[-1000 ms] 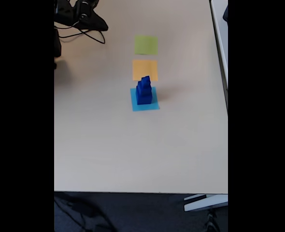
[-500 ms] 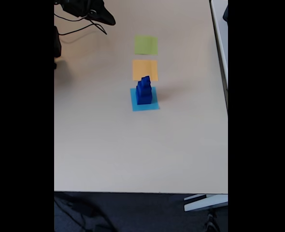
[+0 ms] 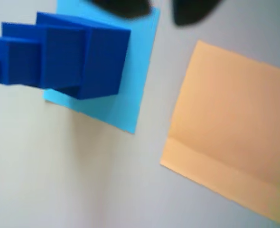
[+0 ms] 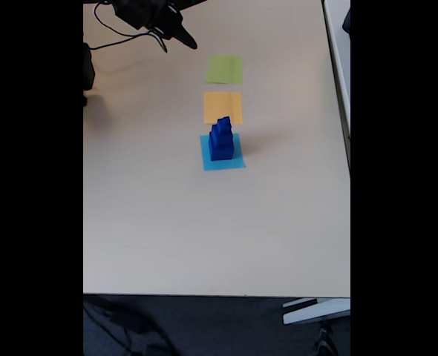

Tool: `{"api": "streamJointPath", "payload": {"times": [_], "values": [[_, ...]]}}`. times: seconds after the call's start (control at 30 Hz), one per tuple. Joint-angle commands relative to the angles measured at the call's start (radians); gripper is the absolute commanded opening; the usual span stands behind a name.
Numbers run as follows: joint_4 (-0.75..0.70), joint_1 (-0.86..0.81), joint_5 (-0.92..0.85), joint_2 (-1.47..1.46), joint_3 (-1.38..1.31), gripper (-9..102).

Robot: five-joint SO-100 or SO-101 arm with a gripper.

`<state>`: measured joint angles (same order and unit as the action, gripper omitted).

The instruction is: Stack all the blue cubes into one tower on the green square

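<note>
The blue cubes form a stepped tower (image 4: 221, 141) standing on a flat light-blue square (image 4: 234, 162) near the table's middle. In the wrist view the tower lies sideways in the picture: large cube (image 3: 104, 59), medium cube (image 3: 64, 57), small cube (image 3: 12, 59). The green square (image 4: 224, 69) lies bare at the far side, beyond an orange square (image 4: 223, 107). My gripper (image 4: 188, 42) hangs at the far left, apart from the tower and left of the green square. Its dark fingertips (image 3: 126, 5) enter the wrist view's top edge, shut with nothing between them.
The orange square (image 3: 230, 142) lies right of the light-blue square (image 3: 130, 95) in the wrist view. Black cables (image 4: 119, 41) trail by the arm's base at the far left. The table's front edge (image 4: 219, 295) and right edge bound the pale tabletop.
The arm has swung right along the table's far side, bringing the gripper closer to the green square. The tower and squares have not moved.
</note>
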<state>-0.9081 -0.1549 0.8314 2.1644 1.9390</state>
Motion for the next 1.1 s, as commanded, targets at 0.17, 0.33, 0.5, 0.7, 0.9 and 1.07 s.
{"api": "streamJointPath", "payload": {"times": [0.17, 0.33, 0.5, 0.7, 0.9, 1.07], "values": [[0.002, -0.057, 0.060, -0.100, -0.179, 0], [0.003, -0.098, 0.069, -0.144, -0.213, 0], [0.021, -0.152, 0.100, -0.193, -0.247, 0], [0.009, -0.215, 0.110, -0.284, -0.342, 0], [-0.129, -0.258, 0.149, -0.423, -0.508, 0], [-0.135, -0.279, 0.163, -0.454, -0.517, 1]]}}
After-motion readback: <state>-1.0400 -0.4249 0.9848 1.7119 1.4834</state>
